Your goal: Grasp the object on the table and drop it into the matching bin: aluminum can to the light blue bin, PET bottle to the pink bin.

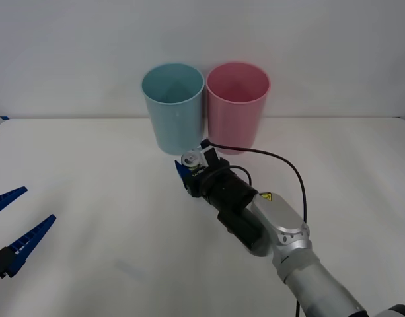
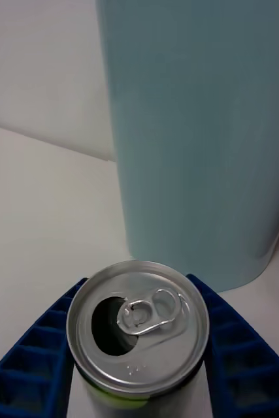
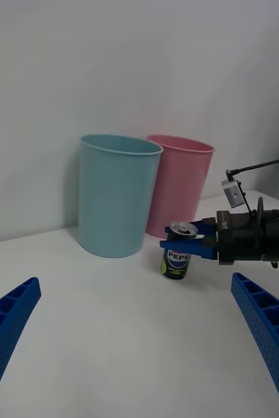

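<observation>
The aluminum can (image 3: 176, 261), small and dark with a green-marked label and a silver pull-tab top (image 2: 138, 326), stands upright just in front of the light blue bin (image 1: 172, 105). My right gripper (image 1: 188, 170) is closing on the can, one blue finger (image 2: 34, 353) on each side of it, just under the rim. The can's base sits at or barely above the white table (image 1: 110, 198). The pink bin (image 1: 236, 105) stands beside the blue one, on its right. My left gripper (image 1: 38, 203) hangs open over the table's near left, holding nothing.
Both bins stand touching at the back of the table against a plain white wall. The right arm's black cable (image 1: 281, 162) loops over the table to the right of the can. Bare tabletop lies to the left and right of the bins.
</observation>
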Available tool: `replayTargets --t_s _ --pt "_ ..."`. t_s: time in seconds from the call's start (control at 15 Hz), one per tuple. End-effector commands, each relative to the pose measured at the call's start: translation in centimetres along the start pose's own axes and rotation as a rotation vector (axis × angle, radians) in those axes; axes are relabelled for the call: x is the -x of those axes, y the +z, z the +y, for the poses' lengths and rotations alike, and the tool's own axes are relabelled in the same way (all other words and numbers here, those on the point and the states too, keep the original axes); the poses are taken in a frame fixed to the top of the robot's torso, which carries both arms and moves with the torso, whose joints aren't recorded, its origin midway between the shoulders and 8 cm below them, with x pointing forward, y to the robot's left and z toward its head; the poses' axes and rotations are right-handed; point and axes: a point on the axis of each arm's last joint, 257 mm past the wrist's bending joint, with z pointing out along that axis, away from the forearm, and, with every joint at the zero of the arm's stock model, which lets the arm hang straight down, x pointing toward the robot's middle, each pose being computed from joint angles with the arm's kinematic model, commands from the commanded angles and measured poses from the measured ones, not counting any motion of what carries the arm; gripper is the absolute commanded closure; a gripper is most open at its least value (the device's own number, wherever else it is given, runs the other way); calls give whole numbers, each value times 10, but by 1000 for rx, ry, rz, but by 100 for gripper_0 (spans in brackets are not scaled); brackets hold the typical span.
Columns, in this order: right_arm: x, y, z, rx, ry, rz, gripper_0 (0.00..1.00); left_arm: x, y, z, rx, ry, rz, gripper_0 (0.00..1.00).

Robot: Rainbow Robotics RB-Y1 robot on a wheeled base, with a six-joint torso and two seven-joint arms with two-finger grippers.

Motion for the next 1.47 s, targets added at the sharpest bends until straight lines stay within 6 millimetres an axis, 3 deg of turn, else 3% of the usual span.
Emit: replayTargets --t_s 0.07,0.4,0.67,0.8,1.07,1.47 --pt "1 0 0 1 6 -2 100 0 0 0 0 0 0 0" --pt "8 2 5 13 18 -15 100 0 0 0 0 0 0 0" --pt "37 6 25 49 57 -74 100 0 0 0 0 0 0 0" --pt "50 1 22 58 80 -98 100 0 0 0 0 0 0 0" --pt "80 -19 20 56 143 -154 100 0 0 0 0 0 0 0" --pt "128 -64 30 113 230 -246 100 0 0 0 0 0 0 0"
